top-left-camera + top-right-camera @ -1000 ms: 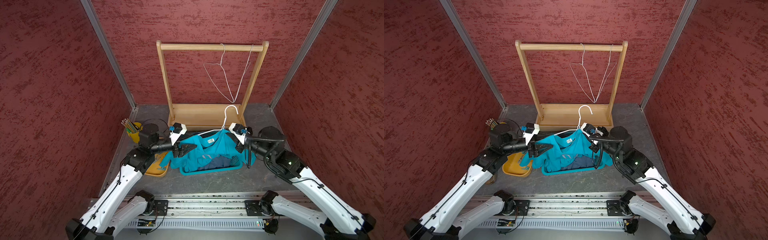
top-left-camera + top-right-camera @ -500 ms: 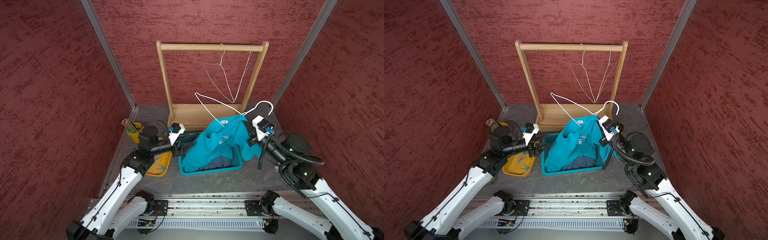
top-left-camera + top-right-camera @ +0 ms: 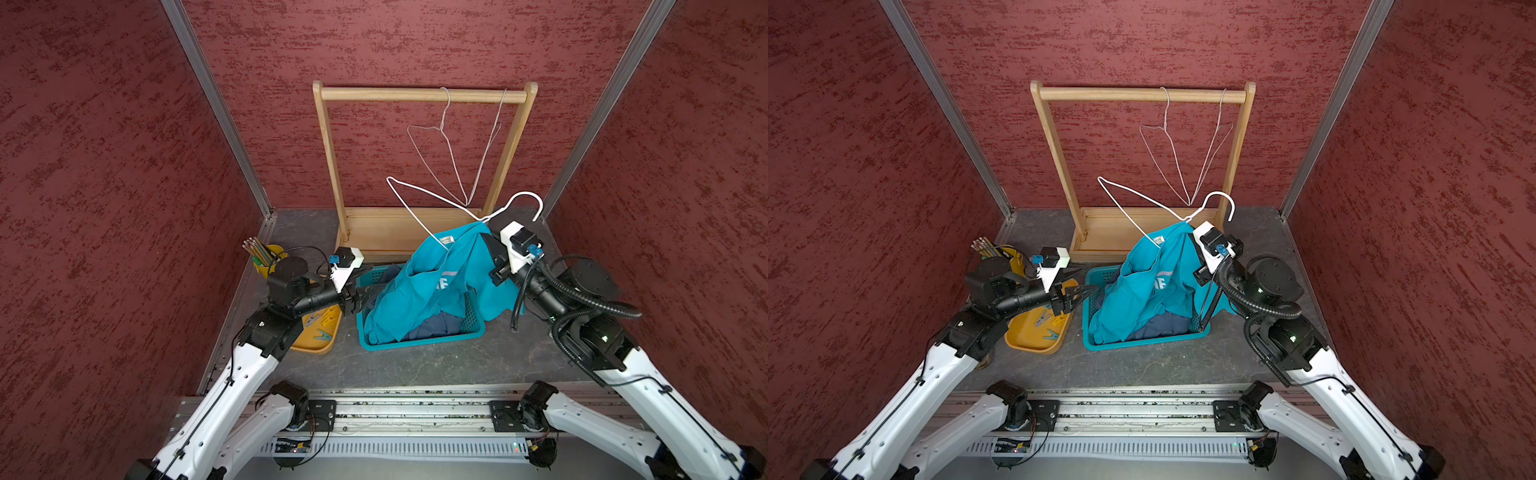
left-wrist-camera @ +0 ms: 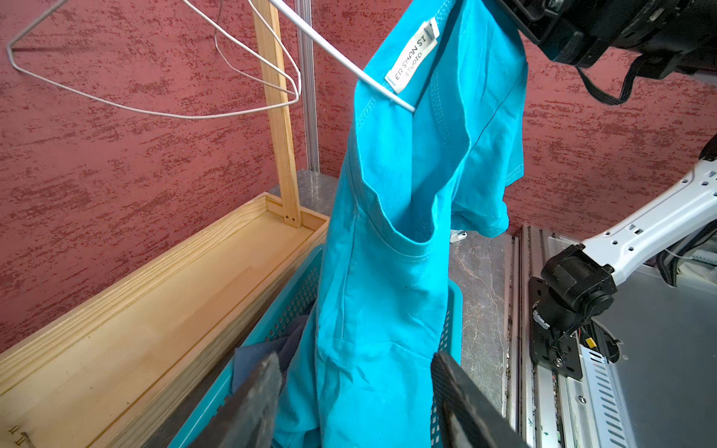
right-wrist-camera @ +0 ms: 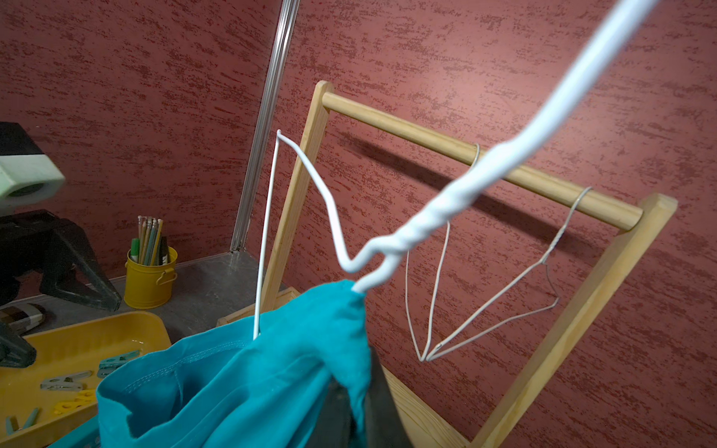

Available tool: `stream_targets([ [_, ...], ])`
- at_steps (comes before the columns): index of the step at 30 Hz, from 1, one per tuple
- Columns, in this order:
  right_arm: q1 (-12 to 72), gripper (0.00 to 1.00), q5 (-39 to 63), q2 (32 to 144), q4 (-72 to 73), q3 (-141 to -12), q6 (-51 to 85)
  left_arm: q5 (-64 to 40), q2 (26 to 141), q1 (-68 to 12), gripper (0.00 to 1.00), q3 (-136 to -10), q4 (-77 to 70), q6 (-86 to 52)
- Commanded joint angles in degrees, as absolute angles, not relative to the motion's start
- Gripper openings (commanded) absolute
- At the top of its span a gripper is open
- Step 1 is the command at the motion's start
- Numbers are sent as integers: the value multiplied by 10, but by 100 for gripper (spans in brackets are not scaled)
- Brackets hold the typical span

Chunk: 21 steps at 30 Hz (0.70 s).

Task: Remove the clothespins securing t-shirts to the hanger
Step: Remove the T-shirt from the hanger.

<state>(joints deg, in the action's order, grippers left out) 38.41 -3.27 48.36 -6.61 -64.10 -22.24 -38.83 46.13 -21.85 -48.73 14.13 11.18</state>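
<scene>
My right gripper (image 5: 355,378) is shut on the shoulder of the teal t-shirt (image 3: 428,291) (image 3: 1142,286), pinching the cloth where the white hanger (image 3: 419,197) (image 5: 426,217) runs inside it. It holds both up and tilted, so the shirt's lower end drapes into the teal basket (image 3: 419,338). A navy t-shirt (image 3: 436,326) lies in the basket, with slate-blue cloth (image 4: 256,360) beside it. At the basket's left rim my left gripper (image 3: 365,297) (image 4: 355,360) is open, with the hanging teal t-shirt (image 4: 388,232) just ahead of its fingers. Loose clothespins (image 3: 320,322) (image 5: 66,384) lie in the yellow tray (image 3: 316,345).
A wooden rack (image 3: 424,94) stands at the back with two bare wire hangers (image 3: 440,149) on its bar. A yellow cup of pencils (image 3: 266,257) stands at the back left, behind the tray. Red walls close in three sides, and a metal rail (image 3: 415,411) runs along the front.
My right gripper has lifted the hanger and teal shirt up and to the right, from above the basket. My left gripper has barely moved.
</scene>
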Motion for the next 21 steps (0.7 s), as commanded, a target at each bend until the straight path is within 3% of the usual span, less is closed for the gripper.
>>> stream_targets([
  [1,384,0,-38,504,-8,-683,-209,-374,450,-216,63,-478,139,112],
  [12,384,0,-40,623,29,-742,-207,-340,421,-215,63,-473,154,112],
  [21,384,0,-18,622,96,-596,-134,-313,401,-214,63,-498,198,127],
])
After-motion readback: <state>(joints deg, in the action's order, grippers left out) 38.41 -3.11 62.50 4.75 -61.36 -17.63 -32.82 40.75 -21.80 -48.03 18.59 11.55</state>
